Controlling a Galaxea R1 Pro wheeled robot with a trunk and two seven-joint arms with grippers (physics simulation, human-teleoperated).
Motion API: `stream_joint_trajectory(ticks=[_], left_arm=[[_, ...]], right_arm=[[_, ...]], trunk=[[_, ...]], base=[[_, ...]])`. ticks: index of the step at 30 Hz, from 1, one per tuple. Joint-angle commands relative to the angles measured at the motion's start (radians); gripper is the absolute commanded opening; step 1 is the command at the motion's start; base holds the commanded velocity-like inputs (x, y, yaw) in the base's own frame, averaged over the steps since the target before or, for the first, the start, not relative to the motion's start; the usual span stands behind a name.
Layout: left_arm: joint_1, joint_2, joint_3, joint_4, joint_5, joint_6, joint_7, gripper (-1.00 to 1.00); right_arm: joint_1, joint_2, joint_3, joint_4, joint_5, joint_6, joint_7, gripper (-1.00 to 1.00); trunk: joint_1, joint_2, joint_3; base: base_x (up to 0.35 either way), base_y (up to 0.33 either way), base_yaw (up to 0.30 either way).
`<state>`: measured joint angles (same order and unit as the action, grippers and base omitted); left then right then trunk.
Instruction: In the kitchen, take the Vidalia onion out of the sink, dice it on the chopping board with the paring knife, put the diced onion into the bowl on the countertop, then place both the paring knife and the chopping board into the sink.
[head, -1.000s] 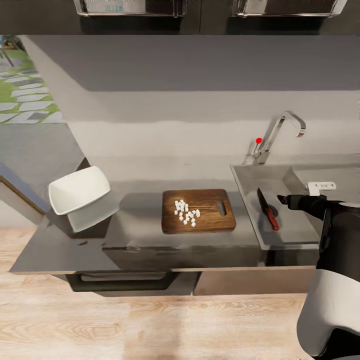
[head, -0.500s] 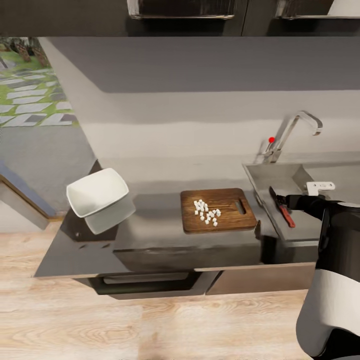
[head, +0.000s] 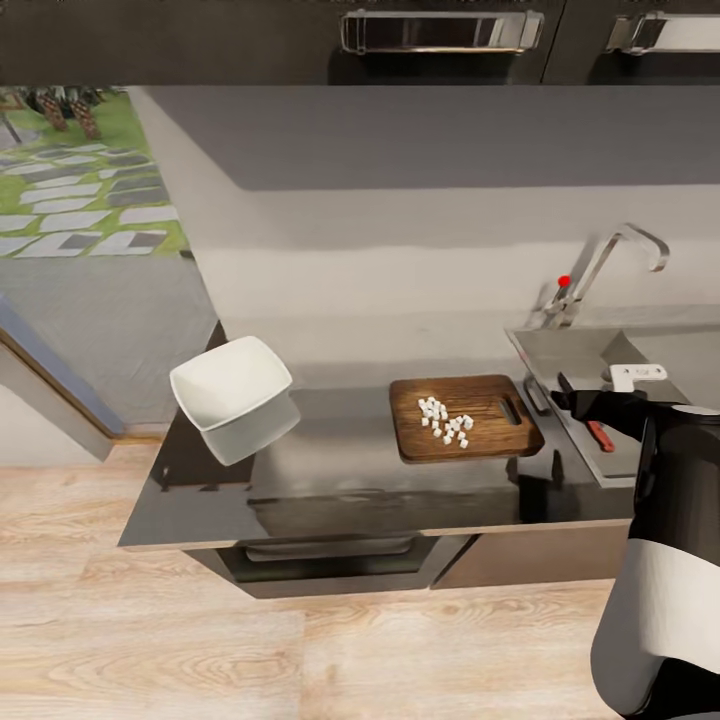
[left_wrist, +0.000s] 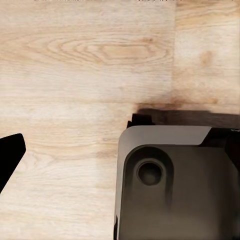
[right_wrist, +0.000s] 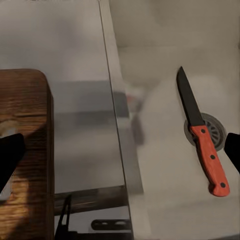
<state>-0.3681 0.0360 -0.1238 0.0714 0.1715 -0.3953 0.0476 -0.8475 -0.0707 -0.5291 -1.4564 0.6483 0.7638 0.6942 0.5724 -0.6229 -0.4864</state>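
Observation:
The brown chopping board (head: 500, 432) lies on the grey countertop (head: 340, 445) with white diced onion (head: 445, 421) heaped on it. At the counter's left end stands the white bowl (head: 230, 385), with nothing visible in it. The paring knife (right_wrist: 202, 135), red handle and dark blade, lies in the sink (right_wrist: 165, 195) across the drain; its handle (head: 600, 436) peeks out past my right arm. My right gripper (right_wrist: 120, 152) hangs open over the sink's rim, between board (right_wrist: 25, 150) and knife. My left gripper (left_wrist: 120, 155) points at the wooden floor, one fingertip (left_wrist: 10, 157) showing wide to the side.
The chrome faucet (head: 615, 262) and its red knob (head: 564, 281) stand behind the sink (head: 575, 350). Dark upper cabinets with bar handles (head: 440, 30) hang above. An opening to a garden (head: 80, 180) lies at the left. My base (left_wrist: 170, 185) stands on the floor.
The whole picture has slid rightward, so the camera has moved; bowl, board and sink keep their places on the counter. The knife stays in the sink, my right gripper open above.

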Motion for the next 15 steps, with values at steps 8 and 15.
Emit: stream_joint_trajectory(ticks=[8,15], left_arm=[[-0.002,-0.001,-0.008,0.004,0.008,-0.007,0.001,1.00],[-0.002,-0.001,-0.008,0.004,0.008,-0.007,0.001,1.00]], right_arm=[[0.001,0.012,0.003,0.000,0.008,0.002,0.011,1.00],[0.001,0.026,0.003,0.002,0.008,0.002,0.011,1.00]], trunk=[[0.000,-0.001,0.000],[0.000,-0.001,-0.003]], base=[[-0.001,0.005,0.000],[0.000,0.000,0.000]])
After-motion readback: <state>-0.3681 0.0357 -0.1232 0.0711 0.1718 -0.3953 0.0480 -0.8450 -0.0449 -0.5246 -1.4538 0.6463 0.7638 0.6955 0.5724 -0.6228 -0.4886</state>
